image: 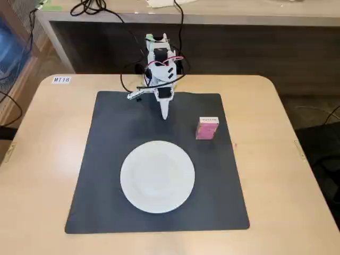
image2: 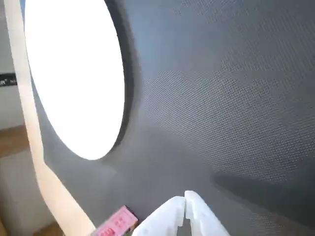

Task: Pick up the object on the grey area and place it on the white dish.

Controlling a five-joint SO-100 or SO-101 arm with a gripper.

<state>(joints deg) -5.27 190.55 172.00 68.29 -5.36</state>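
Observation:
A small pink box [image: 207, 128] with a whitish top stands on the right part of the dark grey mat [image: 106, 159]. The white plate [image: 157, 176] lies on the mat near its front centre and holds nothing. My white gripper [image: 164, 112] hangs over the back of the mat, left of the box and apart from it, its two fingers together and holding nothing. In the wrist view the shut fingertips [image2: 186, 205] point at bare mat [image2: 221, 98], with the plate [image2: 74, 73] at upper left and the box [image2: 116, 224] at the bottom edge.
The mat lies on a light wooden table [image: 42, 133] with rounded corners. Cables [image: 127, 74] trail from the arm's base at the table's back edge. A label [image: 61, 79] is stuck at the back left corner. A desk stands behind.

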